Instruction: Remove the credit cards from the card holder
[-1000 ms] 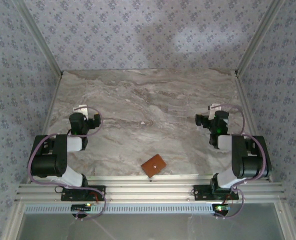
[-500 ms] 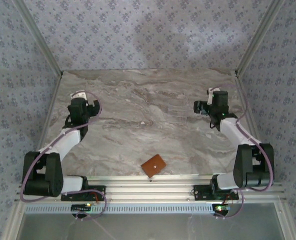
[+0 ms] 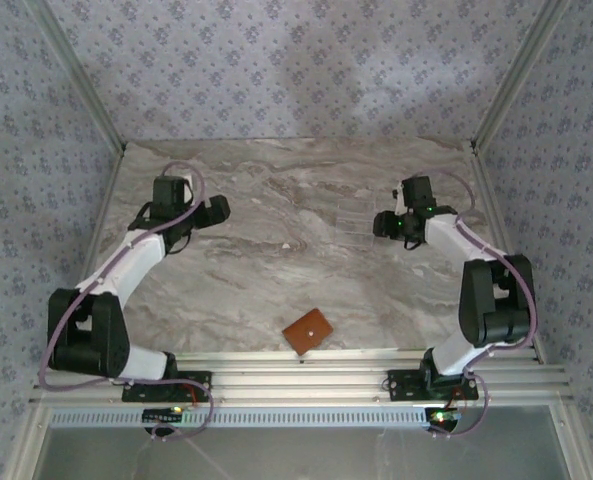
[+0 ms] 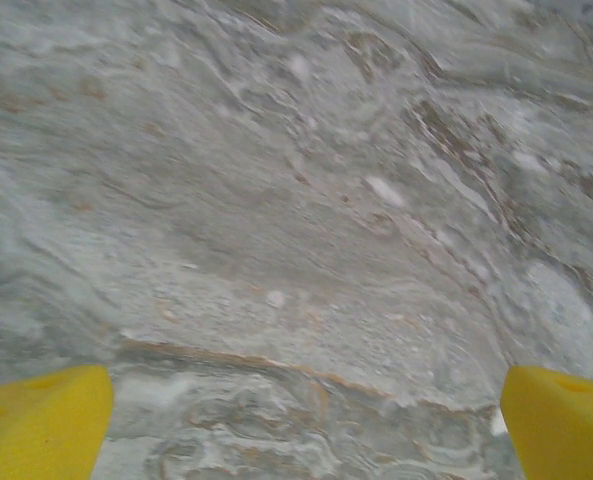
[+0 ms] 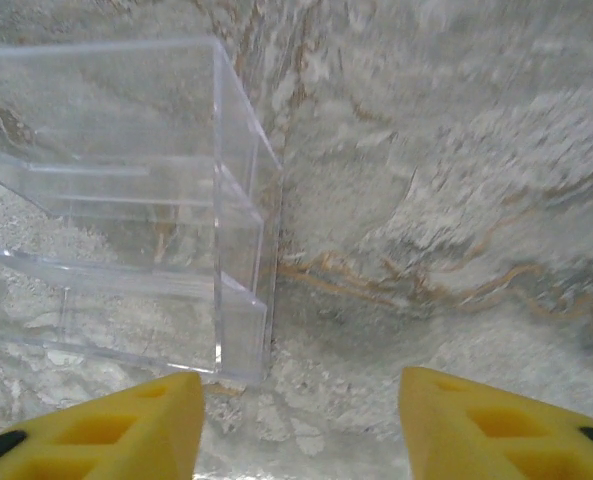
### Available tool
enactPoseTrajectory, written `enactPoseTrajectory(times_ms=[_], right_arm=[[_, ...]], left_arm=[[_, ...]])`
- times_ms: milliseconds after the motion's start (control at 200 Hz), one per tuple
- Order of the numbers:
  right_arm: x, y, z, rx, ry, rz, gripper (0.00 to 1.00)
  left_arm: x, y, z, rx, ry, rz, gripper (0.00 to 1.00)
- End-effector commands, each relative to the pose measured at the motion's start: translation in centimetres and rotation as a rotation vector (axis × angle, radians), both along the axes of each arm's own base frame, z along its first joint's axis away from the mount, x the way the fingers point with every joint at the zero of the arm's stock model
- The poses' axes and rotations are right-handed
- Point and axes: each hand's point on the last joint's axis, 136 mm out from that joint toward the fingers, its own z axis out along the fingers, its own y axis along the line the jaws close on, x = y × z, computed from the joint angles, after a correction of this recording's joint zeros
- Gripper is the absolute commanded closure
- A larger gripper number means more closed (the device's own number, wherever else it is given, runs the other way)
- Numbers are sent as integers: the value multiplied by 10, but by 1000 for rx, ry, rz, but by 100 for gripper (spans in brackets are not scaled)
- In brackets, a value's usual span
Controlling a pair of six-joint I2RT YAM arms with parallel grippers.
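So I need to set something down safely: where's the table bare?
Barest: the middle of the marble table, between the clear plastic stand at the back and the flat brown leather card holder at the near edge. Also bare left of it. Crowded back right, where the right end effector hangs beside the stand.

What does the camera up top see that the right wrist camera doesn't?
Top camera: the brown wallet lying flat near the table's front edge, and both whole arms, with the left gripper far from the wallet. Right wrist camera: the right gripper close up, its yellow fingers apart with nothing between them, and the stepped shelves of the clear stand. Both: the clear stand and the marble table.
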Motion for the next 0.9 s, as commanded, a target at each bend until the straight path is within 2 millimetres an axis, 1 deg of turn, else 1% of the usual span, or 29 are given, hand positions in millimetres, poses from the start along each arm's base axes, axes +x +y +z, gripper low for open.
enactPoseTrajectory(times_ms=[0,60,145,340,590,710,815,894], right_arm=[[-8,16,-9,41,59,16,50],[-5,19,-12,30,67,22,53],[0,24,-14,23,73,27,57],[7,25,-26,4,100,26,64],[10,27,-33,-12,113,31,75],[10,27,-31,-18,113,32,76],[12,26,-17,-16,81,19,73],[15,23,-5,-14,55,6,73]], left_arm=[[-9,-28,1,-88,83,-97,1],[-9,-33,-1,-90,94,-117,1],[-9,-36,-1,-83,93,-126,1],[-10,-33,-4,-67,95,-117,1],[-11,-31,-2,-51,95,-118,1],[-12,-31,-1,-50,93,-117,1],[-13,-30,3,-49,87,-115,1],[-14,-29,4,-47,85,-111,1]])
